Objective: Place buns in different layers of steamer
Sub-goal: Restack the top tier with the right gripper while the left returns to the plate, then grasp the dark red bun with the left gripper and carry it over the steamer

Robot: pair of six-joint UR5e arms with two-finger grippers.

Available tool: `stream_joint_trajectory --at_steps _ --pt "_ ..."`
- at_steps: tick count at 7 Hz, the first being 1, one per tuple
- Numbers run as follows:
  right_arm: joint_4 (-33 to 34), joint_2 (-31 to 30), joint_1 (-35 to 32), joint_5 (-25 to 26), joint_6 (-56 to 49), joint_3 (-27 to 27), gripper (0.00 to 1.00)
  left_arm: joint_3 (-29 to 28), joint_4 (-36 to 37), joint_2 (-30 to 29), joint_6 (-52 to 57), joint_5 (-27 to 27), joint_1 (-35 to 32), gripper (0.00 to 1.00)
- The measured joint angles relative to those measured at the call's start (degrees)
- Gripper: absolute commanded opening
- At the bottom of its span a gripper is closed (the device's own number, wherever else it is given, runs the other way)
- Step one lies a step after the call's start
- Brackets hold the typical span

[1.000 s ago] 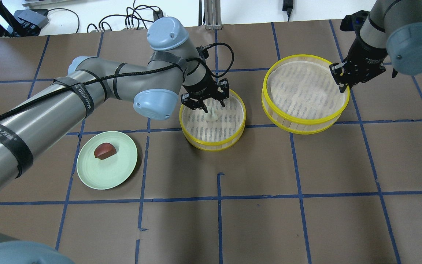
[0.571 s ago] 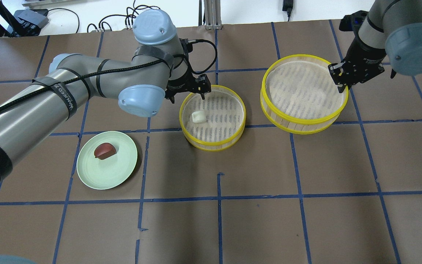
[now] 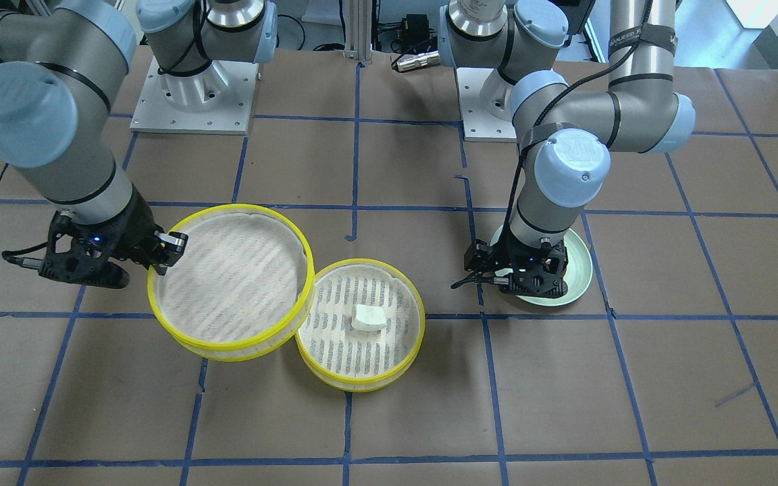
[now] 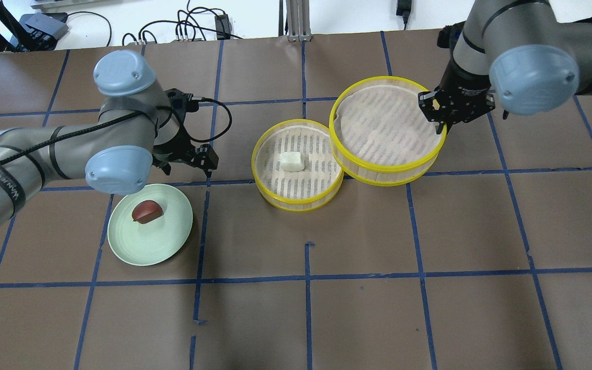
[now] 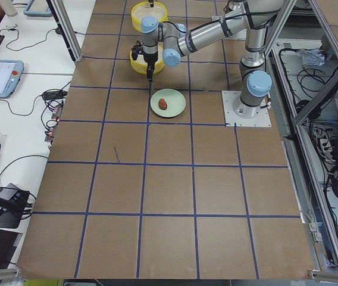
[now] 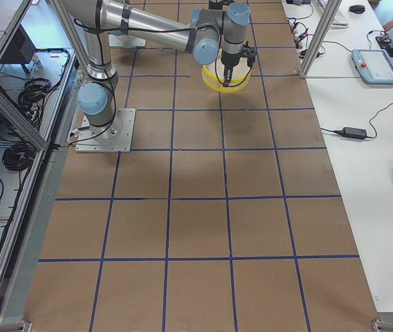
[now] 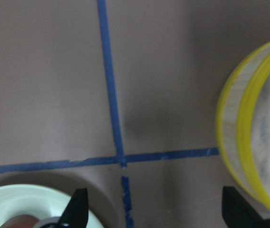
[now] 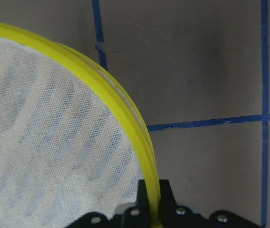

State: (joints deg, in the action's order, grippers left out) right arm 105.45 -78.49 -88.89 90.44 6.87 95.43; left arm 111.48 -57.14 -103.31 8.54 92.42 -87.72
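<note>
One yellow-rimmed steamer layer stands on the brown bench (image 4: 429, 318), and another is held in the air. The held layer (image 4: 387, 165) overlaps the rim of the second layer (image 4: 296, 204) beside it. Toward the robot's left lies a pale green plate (image 4: 162, 246). The right fingers (image 8: 166, 197) are clamped on the held layer's yellow rim. The left fingers (image 7: 78, 211) hang spread apart at the plate's edge, holding nothing. The white bun (image 4: 292, 161) lies in the second layer, and the red-brown bun (image 4: 147, 211) rests on the plate.
</note>
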Motion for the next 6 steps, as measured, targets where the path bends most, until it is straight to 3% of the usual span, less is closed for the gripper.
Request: stream_joint_trajectory --at_steps 2,4,5,6 --pt "1.9 2.0 -6.8 0.1 9.6 -0.2 0.08 2.8 0.2 -0.1 7.4 3.0 5.6 1.0" --pt "6.8 5.1 -11.5 0.5 16.4 -0.3 0.08 3.2 0.1 -1.7 9.8 3.5 7.8 0.86" --pt "8.2 6.3 -12.9 0.5 18.1 -0.3 0.08 3.3 0.2 -3.2 10.1 3.5 8.0 0.71" --pt "9.5 7.4 -14.0 0.5 19.5 -0.3 0.08 3.3 0.2 -4.5 10.1 3.5 8.1 0.35"
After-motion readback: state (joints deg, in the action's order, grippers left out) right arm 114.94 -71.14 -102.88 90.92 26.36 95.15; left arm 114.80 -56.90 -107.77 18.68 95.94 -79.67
